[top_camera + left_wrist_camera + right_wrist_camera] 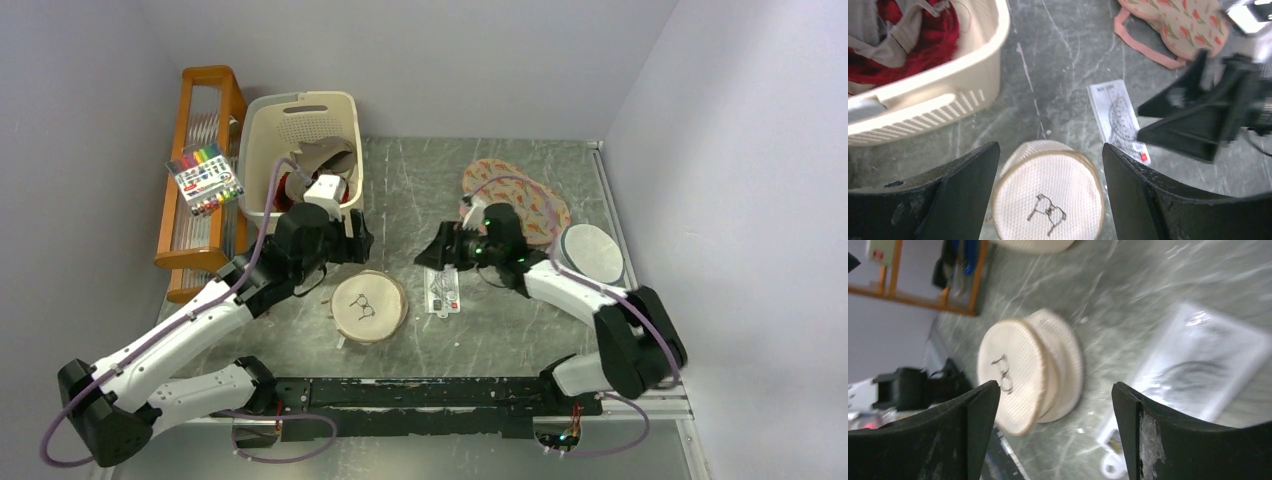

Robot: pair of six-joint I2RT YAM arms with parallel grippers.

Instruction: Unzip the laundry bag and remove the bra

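Grey table [430,190] holds laundry bag [1048,192], near edge cut off.

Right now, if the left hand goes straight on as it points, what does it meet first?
The left hand would most likely meet the beige bag, which lies between its open fingers; depth is hard to judge.

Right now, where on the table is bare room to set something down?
Bare table lies at the back between the cream basket and the floral cloth, and in front, right of the clear packet. It is crowded around the laundry bag and that packet.
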